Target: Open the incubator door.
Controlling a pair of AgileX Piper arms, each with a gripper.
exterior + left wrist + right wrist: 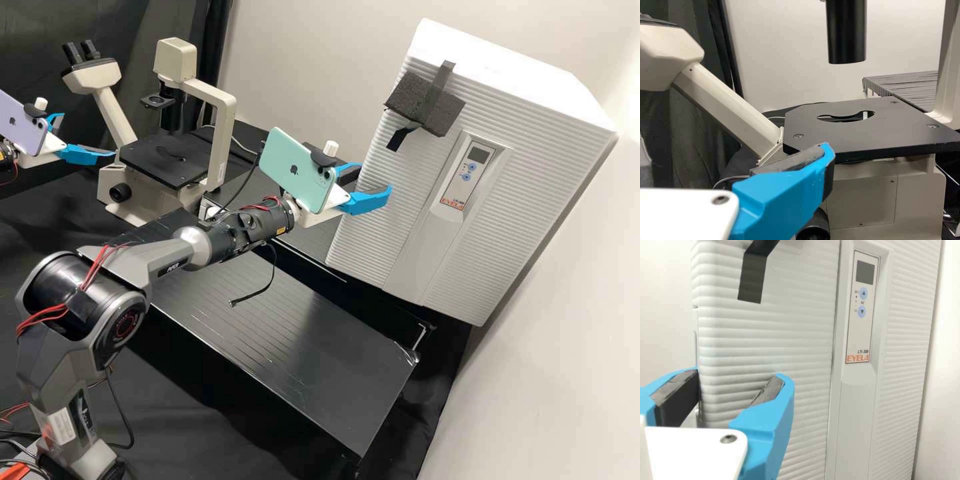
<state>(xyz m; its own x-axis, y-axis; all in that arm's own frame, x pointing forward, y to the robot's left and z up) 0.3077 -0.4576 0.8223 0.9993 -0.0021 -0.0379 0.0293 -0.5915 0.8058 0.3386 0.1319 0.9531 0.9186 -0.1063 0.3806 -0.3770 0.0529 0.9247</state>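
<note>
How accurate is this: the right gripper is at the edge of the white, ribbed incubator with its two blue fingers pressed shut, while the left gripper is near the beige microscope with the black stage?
Not shut: the right wrist view shows the right gripper open, its fingers spread apart at the edge of the white incubator. The rest is right.

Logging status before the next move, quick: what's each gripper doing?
Left gripper: open, near the microscope, holding nothing.
Right gripper: open, at the incubator, holding nothing.
</note>
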